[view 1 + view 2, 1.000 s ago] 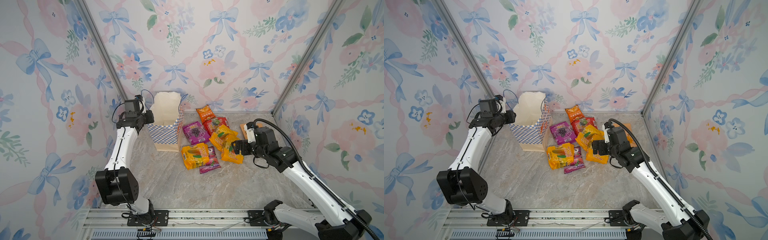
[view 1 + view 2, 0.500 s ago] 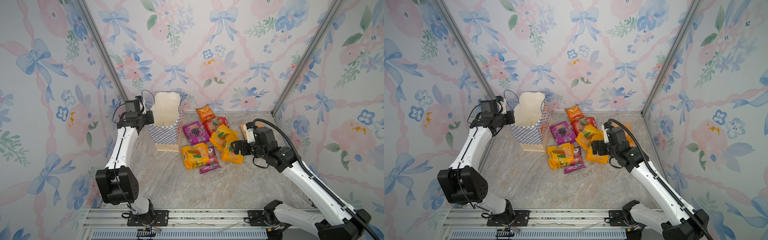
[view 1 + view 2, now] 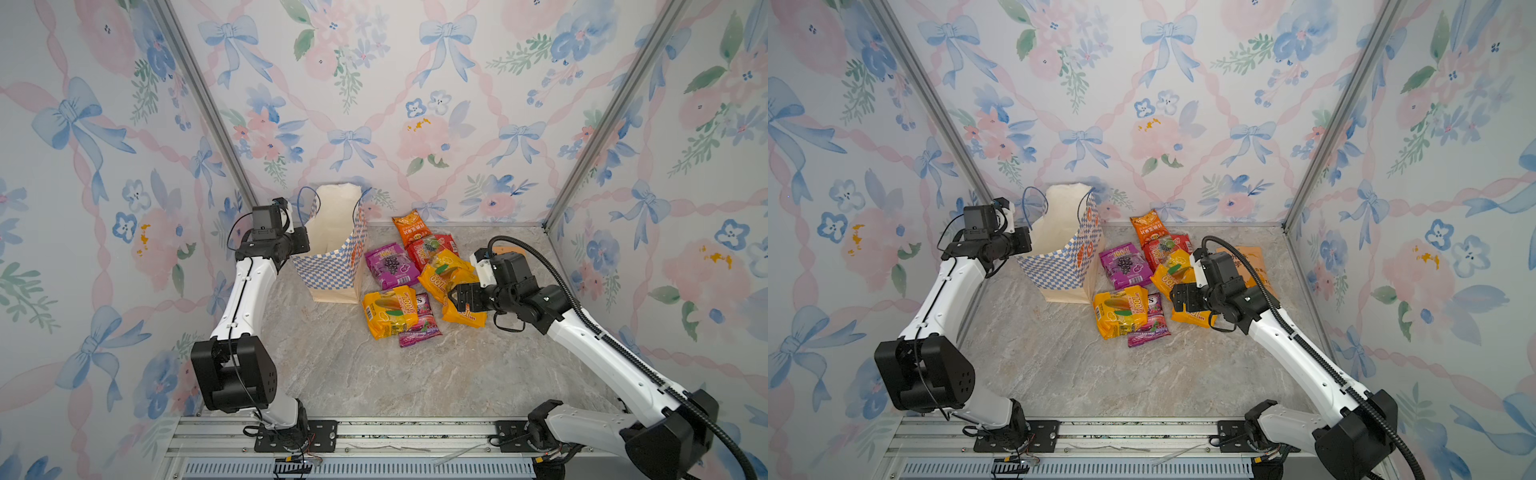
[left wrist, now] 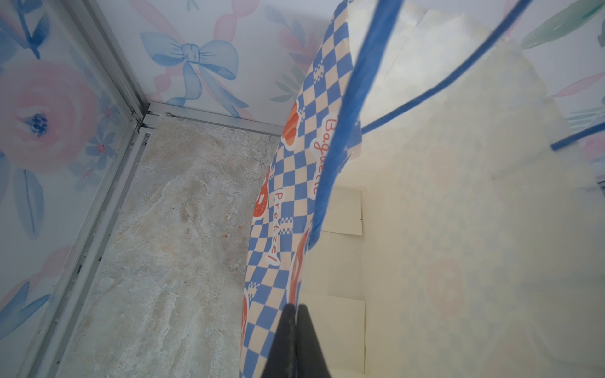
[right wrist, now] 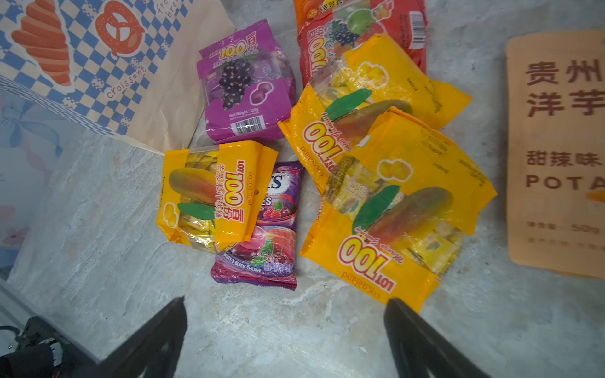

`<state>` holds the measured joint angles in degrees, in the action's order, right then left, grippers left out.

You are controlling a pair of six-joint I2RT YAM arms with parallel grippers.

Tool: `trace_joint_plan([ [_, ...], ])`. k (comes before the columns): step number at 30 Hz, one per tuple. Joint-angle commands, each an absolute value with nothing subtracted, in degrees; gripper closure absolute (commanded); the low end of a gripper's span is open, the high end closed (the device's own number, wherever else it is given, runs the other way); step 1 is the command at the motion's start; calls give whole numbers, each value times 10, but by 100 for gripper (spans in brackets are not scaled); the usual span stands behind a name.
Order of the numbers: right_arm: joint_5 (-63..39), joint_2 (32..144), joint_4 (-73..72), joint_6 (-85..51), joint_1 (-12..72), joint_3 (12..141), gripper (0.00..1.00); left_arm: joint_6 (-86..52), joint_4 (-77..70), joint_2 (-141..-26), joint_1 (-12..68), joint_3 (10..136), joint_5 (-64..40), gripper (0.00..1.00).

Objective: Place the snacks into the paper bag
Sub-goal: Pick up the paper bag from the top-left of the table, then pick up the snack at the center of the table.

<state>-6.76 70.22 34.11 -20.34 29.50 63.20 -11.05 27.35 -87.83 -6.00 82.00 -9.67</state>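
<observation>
We find the paper bag (image 3: 332, 270) upright on the marble tabletop (image 3: 374, 374), mouth open. Our left gripper (image 4: 292, 309) is clamped on the bag's rim, jaws pressed together on its checkered wall. Every snack lies outside the bag, on its side toward the right arm. The purple grape packet (image 5: 248, 85) is just beside its base. A mango packet (image 5: 212, 193) near its front corner overlaps a berry candy packet (image 5: 271, 235). Two overlapping mango packets (image 5: 409, 157) and a red packet (image 3: 428, 247) lie farther out. An orange packet (image 3: 409, 226) lies level with the bag's back, and the kraft pouch (image 5: 556, 131) is farthest away. Our right gripper (image 5: 286, 300) hangs on that same side, jaws wide apart, holding nothing.
</observation>
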Motion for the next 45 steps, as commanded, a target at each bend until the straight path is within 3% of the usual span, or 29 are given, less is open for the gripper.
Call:
trace_joint_plan([
  [1, -154, 727, 275, -252, 304, 620, 3, -120, 285, -846, -61, 804, -106, 100],
  [18, -259, 940, 163, -286, 321, 652, 4, -139, 285, -749, -61, 723, -118, 100],
  [29, -262, 1060, 168, -242, 327, 740, 4, -145, 297, -667, -61, 672, -113, 100],
  [45, -255, 1118, 195, -215, 325, 795, 4, -155, 310, -665, -66, 671, -77, 100],
])
